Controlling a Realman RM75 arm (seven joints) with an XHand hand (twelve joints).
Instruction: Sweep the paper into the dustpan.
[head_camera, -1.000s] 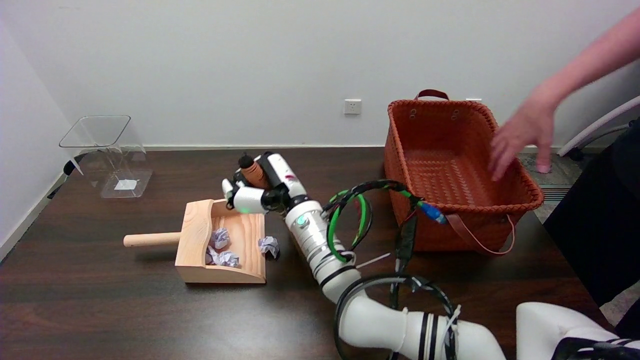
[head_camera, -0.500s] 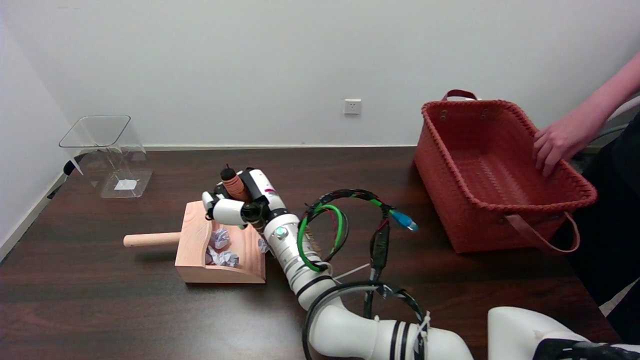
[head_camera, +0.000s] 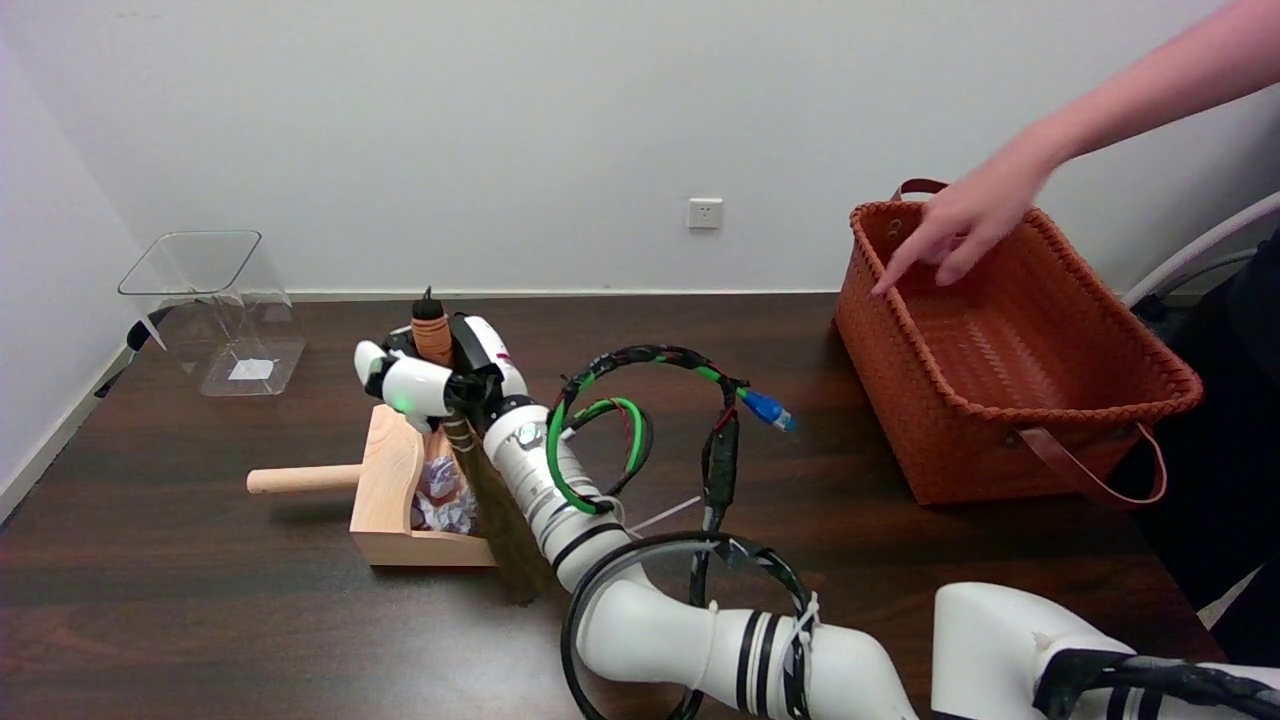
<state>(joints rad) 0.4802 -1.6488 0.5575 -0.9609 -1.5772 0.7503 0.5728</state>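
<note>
Paper (head_camera: 445, 500) lay crumpled into white balls inside the dustpan (head_camera: 392, 480), a boxy scoop of pale, smooth wood with a round peg handle pointing left across the dark, glossy table (head_camera: 200, 620). You could see only part of the wads, since the brush and your forearm covered the pan's open right side, so whether any paper sat outside the pan could not be told. Your right hand (head_camera: 430, 375) was clenched around the brush (head_camera: 433, 335), its white-and-black fingers wrapped about the brown, ribbed handle, whose dark tip stuck up above the fist. The brush's dark bristle part ran down from the hand over the pan's mouth to the table at the pan's front right corner, and its edges were hard to make out against the dark wood. Looped green and black cables (head_camera: 640, 400) with a blue plug hung off your white, ringed forearm. At the right stood a woven, rust-orange basket (head_camera: 1000, 400) with a strap handle, and a person's hand (head_camera: 955, 225) hovered blurred over its far left corner, the arm cut off by the frame. A clear plastic bin (head_camera: 215, 310) stood at the far left by the wall.
</note>
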